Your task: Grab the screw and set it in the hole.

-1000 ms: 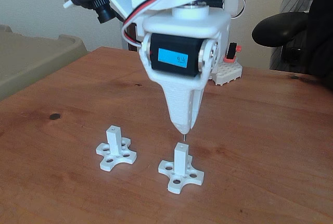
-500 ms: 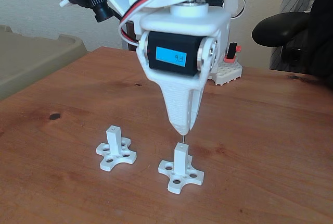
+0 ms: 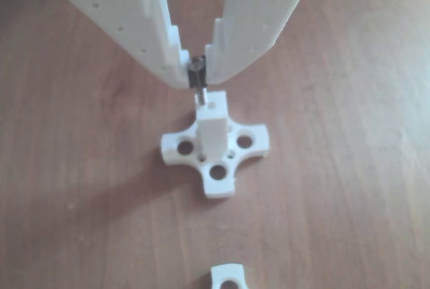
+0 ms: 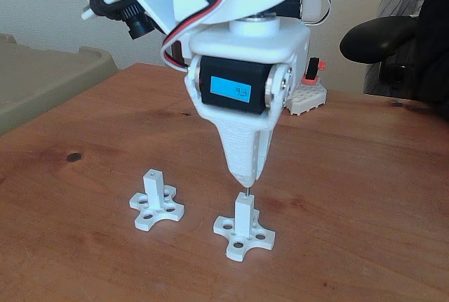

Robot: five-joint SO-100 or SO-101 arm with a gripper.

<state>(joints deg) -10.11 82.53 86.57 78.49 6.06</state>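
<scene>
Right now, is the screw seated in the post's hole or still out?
Out. The claw holds the screw upright, its tip touching the post beside the hole.

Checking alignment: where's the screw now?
In the other view, the screw hangs upright in the pincer, tip at the post top beside the hole.

Reddish wooden table (black chair behind), pale wall.

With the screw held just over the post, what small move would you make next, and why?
Probably a slight sideways nudge, then straight down. The gripper pinches the screw upright, but in the other view its tip meets the post top left of the hole, so it looks slightly misaligned.
</scene>
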